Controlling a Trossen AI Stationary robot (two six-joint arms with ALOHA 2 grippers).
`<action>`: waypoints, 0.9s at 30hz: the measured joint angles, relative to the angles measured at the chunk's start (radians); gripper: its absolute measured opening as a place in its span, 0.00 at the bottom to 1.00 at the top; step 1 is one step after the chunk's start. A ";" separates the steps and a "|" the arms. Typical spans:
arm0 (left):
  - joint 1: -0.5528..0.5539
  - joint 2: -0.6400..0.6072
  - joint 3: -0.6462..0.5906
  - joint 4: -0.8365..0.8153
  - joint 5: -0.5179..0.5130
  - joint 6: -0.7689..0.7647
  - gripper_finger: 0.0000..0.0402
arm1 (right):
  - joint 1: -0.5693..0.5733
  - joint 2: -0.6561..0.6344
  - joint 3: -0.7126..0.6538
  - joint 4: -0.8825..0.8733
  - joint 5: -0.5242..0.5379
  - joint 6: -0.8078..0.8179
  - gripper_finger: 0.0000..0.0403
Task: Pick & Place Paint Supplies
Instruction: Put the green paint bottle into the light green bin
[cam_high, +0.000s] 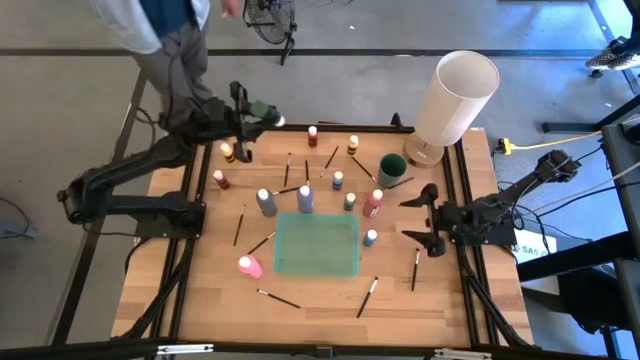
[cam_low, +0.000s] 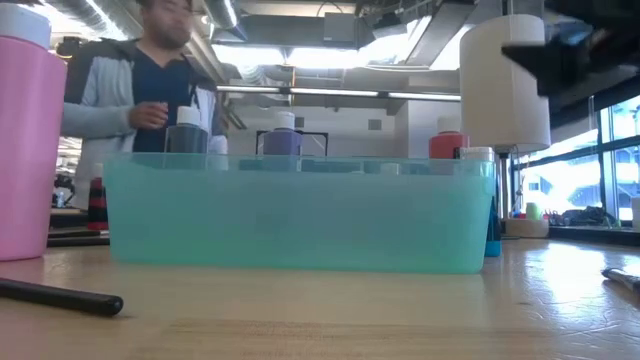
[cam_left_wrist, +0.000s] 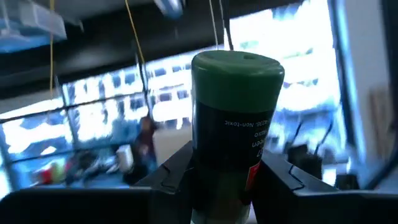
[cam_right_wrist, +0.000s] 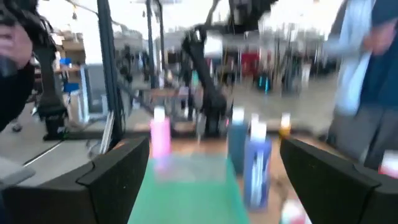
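Carry step: left tool (cam_left_wrist: 224, 180) is gripping a green bottle (cam_left_wrist: 235, 124) at far left; next, lowering into the teal tray (cam_high: 316, 271). Right tool (cam_high: 428, 217) is moving, wide.

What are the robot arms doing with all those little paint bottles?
The left gripper has its jaws shut on a green paint bottle, lifted near the table's far left corner. The right gripper moves at the right side with its jaws open and empty. Other bottles and brushes lie around the teal bin on the table. A person stands behind the table.
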 joint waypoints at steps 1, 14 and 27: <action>-0.007 0.020 -0.030 0.093 0.000 -0.050 0.27 | 0.000 0.008 0.000 0.051 -0.001 -0.056 0.91; -0.304 0.510 -0.135 1.021 -0.074 -0.280 0.27 | 0.000 0.276 0.116 0.316 -0.027 -0.442 0.91; -0.392 0.680 0.067 1.013 0.056 -0.286 0.27 | -0.014 0.732 0.566 0.312 0.291 -0.614 0.85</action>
